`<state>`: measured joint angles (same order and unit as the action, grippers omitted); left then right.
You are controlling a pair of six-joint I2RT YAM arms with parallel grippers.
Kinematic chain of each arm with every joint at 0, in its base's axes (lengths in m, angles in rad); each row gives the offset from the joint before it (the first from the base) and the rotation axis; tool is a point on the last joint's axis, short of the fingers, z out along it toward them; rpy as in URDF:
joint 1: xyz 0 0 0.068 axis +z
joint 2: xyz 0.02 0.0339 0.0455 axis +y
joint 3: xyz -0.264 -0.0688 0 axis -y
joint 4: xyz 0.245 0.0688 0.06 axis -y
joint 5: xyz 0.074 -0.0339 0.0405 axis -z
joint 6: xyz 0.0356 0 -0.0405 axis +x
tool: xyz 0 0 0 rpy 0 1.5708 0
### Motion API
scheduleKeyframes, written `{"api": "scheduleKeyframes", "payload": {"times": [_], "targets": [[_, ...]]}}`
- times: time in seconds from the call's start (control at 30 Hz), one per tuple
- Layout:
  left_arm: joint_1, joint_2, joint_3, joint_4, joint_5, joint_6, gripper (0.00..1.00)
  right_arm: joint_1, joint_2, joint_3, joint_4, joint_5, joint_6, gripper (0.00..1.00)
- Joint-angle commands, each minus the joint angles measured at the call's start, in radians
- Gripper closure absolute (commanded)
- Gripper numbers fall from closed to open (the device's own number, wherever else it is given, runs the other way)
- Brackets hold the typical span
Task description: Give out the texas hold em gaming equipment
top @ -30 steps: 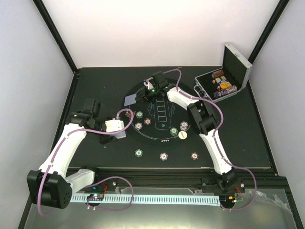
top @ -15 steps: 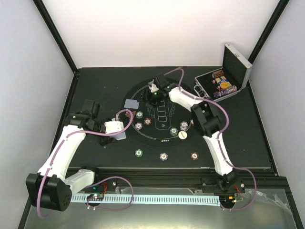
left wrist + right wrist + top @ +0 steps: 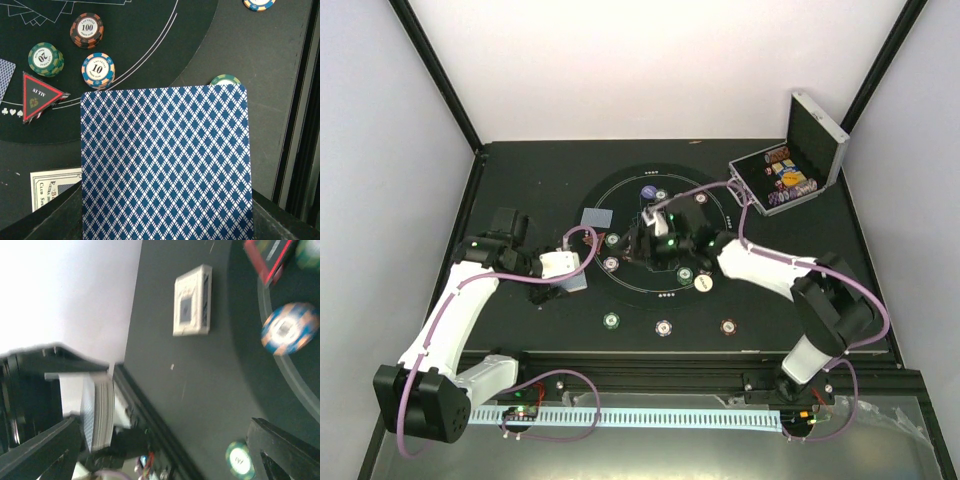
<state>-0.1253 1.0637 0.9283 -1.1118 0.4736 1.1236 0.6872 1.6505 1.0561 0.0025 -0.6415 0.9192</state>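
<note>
My left gripper (image 3: 568,270) is shut on a deck of blue diamond-backed playing cards (image 3: 165,160) at the mat's left rim; the deck hides its jaws. My right gripper (image 3: 635,248) hovers open and empty over the middle of the black mat (image 3: 620,300), and its wrist view shows the fingers (image 3: 285,450) wide apart, facing the deck (image 3: 97,412). One card (image 3: 596,216) lies face down on the mat's left edge. Chips (image 3: 611,264) sit around the mat. The left wrist view shows the 100 chip (image 3: 87,30), 20 chip (image 3: 45,57), 10 chip (image 3: 98,70) and red triangle marker (image 3: 40,95).
The open silver case (image 3: 785,180) with several chips stands at the back right. A white card box (image 3: 192,300) lies on the table beside the mat, left of centre. A white button disc (image 3: 704,283) and a purple one (image 3: 647,190) rest on the mat.
My right gripper opened, left the single card on the mat's left edge, and drew back toward the mat's middle. The left arm with the deck stayed put.
</note>
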Motion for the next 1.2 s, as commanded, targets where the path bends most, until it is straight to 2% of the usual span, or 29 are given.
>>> {"api": "scheduleKeyframes", "payload": {"times": [0.0, 0.1, 0.27, 1.17], "targets": [[0.001, -0.018, 0.043, -0.016, 0.064, 0.008, 0.98, 0.098, -0.056, -0.128, 0.296, -0.076, 0.177, 0.07], [-0.001, -0.023, 0.041, -0.015, 0.078, 0.011, 0.98, 0.153, -0.044, -0.161, 0.417, -0.099, 0.258, 0.09], [-0.002, -0.029, 0.037, -0.012, 0.096, 0.022, 0.98, 0.211, 0.012, -0.133, 0.485, -0.118, 0.310, 0.13], [-0.008, -0.041, 0.040, -0.014, 0.106, 0.042, 0.99, 0.274, 0.237, 0.066, 0.505, -0.185, 0.383, 0.29]]}}
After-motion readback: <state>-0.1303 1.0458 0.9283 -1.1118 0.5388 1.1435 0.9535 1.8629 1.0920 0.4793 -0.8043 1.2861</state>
